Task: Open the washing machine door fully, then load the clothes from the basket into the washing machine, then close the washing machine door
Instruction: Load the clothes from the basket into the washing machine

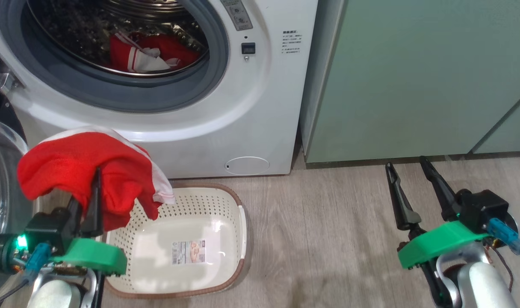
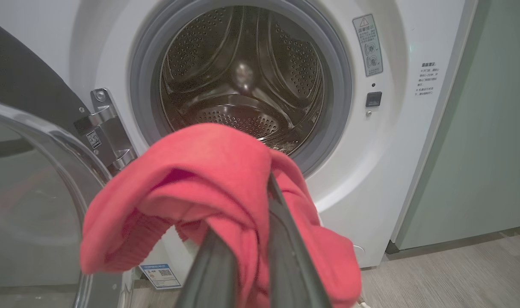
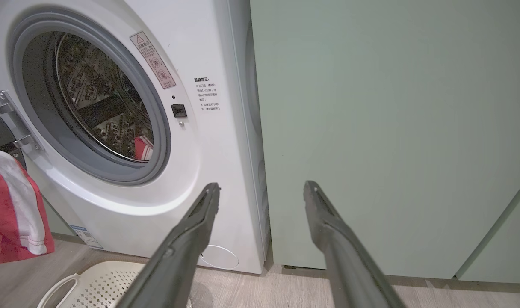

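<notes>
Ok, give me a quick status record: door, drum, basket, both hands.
door: round black-rimmed glass washing machine door, swung open at the left
drum: one red-and-white garment lies inside the big white front-loading washing machine
basket: cream perforated plastic basket on the wood-look floor, bare base showing
left hand: shut on a bright red fabric garment, held above the basket
right hand: open, empty, above the floor

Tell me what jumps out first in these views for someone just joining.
A bright red garment bunched in the shut left gripper, held above the basket's left edge before the washing machine. The door stands open at left, with another red garment lying in the drum. The right gripper hangs open and empty over the floor at right.
</notes>
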`<state>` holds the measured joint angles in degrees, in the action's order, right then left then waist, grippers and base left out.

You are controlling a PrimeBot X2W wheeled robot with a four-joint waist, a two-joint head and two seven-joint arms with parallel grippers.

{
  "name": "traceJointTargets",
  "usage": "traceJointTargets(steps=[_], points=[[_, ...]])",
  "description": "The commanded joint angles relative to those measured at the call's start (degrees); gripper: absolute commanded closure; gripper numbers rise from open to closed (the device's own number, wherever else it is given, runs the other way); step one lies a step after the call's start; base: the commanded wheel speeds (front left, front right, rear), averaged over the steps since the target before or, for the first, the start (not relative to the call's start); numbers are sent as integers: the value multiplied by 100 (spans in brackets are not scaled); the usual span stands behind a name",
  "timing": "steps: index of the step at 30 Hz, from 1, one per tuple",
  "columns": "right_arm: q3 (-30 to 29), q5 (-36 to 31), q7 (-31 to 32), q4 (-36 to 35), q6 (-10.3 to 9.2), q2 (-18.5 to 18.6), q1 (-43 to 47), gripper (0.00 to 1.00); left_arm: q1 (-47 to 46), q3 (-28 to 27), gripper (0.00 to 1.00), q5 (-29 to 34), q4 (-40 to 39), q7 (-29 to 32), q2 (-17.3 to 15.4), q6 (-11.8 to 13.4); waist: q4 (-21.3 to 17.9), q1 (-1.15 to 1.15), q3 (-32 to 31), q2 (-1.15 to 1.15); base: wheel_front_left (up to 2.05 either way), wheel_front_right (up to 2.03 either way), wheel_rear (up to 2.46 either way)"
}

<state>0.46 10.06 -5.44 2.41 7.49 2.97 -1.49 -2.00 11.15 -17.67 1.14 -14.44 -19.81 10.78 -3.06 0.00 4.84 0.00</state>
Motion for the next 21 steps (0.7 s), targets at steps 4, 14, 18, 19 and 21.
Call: traceJointTargets(steps=[4,14,18,19,21], points=[[133,3,21,-210,0,-10,-135,0,-296,-287,100,-28,-144,-55,-53,17,10,0,17,0,0,0,0],[141,14,5,-267,0,-10,-203,0,-660,-240,100,-15,27,-55,56,-29,40,0,172,0,0,0,0],[197,12,2,-371,0,-10,-290,0,-1037,-243,100,-97,227,-52,114,-86,-3,0,417,0,0,0,0],[215,13,-2,-409,0,-10,-321,0,-1154,-245,100,-113,300,-36,120,-98,-24,0,500,0,0,0,0],[245,20,-11,-493,0,-10,-391,0,-1438,-243,100,-186,448,-5,144,-170,-75,0,710,0,0,0,0]])
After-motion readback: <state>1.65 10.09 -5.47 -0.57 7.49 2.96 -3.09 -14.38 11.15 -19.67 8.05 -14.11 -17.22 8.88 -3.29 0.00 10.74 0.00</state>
